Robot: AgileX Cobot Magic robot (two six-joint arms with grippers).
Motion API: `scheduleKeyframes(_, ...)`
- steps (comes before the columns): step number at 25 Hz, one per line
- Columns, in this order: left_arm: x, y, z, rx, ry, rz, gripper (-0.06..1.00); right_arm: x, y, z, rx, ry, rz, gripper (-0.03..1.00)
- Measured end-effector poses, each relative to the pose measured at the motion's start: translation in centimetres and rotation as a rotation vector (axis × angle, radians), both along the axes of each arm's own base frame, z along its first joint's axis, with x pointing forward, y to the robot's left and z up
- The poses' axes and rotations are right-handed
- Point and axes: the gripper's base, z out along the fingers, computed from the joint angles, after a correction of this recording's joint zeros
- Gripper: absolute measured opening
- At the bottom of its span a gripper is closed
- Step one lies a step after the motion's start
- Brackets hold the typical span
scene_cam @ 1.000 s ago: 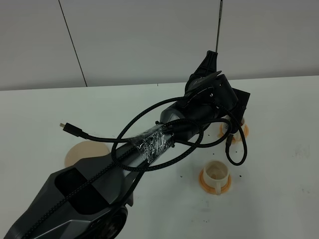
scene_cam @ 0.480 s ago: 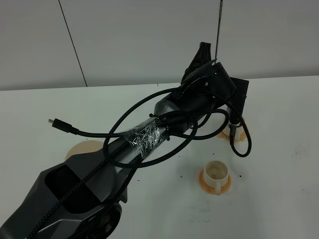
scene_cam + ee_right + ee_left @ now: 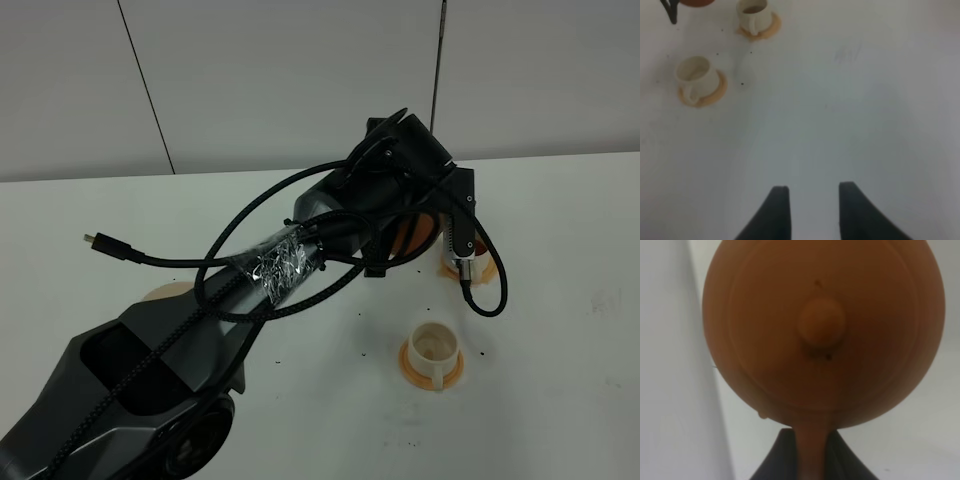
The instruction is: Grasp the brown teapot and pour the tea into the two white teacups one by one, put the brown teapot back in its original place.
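Note:
The brown teapot point(image 3: 822, 325) fills the left wrist view, lid knob facing the camera. My left gripper point(image 3: 812, 447) is shut on its loop handle. From the high camera only an orange-brown patch of the teapot point(image 3: 413, 232) shows under the left wrist, held above the table beside the far white teacup. That far teacup point(image 3: 754, 14) looks dark inside; the arm and cable mostly hide it from above. The near teacup point(image 3: 432, 345) stands on its orange saucer and looks pale inside point(image 3: 694, 74). An edge of the beige coaster point(image 3: 163, 293) peeks out beside the arm. My right gripper point(image 3: 812, 210) hangs open over bare table.
The left arm point(image 3: 290, 265) with its looping black cables point(image 3: 485, 300) stretches diagonally across the white table point(image 3: 560, 350). A loose cable plug point(image 3: 92, 240) sticks out to the left. A grey wall stands behind the table.
The left wrist has turned and swung slightly left and up. The teapot's body now shows beneath it. The cables and the loose plug shifted left. The right arm has not moved.

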Motion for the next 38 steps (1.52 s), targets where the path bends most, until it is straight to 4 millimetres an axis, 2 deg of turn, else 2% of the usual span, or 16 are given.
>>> scheduleKeyframes(7, 0.3, 1.2, -0.1, -0.087, 0.117, 0.072, 0.16, 0.0, 0.0, 0.0, 0.0, 0.0, 0.0, 0.24)
scheduleKeyframes(14, 1.2, 1.7, 3.7, -0.315, 0.098, 0.121, 0.16, 0.0, 0.0, 0.0, 0.0, 0.0, 0.0, 0.24)
scheduleKeyframes(17, 1.2, 1.9, 4.5, -0.352, 0.093, 0.128, 0.16, 0.0, 0.0, 0.0, 0.0, 0.0, 0.0, 0.24)
scheduleKeyframes(34, 0.9, 1.4, 4.2, -0.493, 0.191, 0.182, 0.16, 0.0, 0.0, 0.0, 0.0, 0.0, 0.0, 0.24)
scheduleKeyframes(38, 1.0, 1.6, 4.2, -0.48, 0.174, 0.193, 0.16, 0.0, 0.0, 0.0, 0.0, 0.0, 0.0, 0.24)
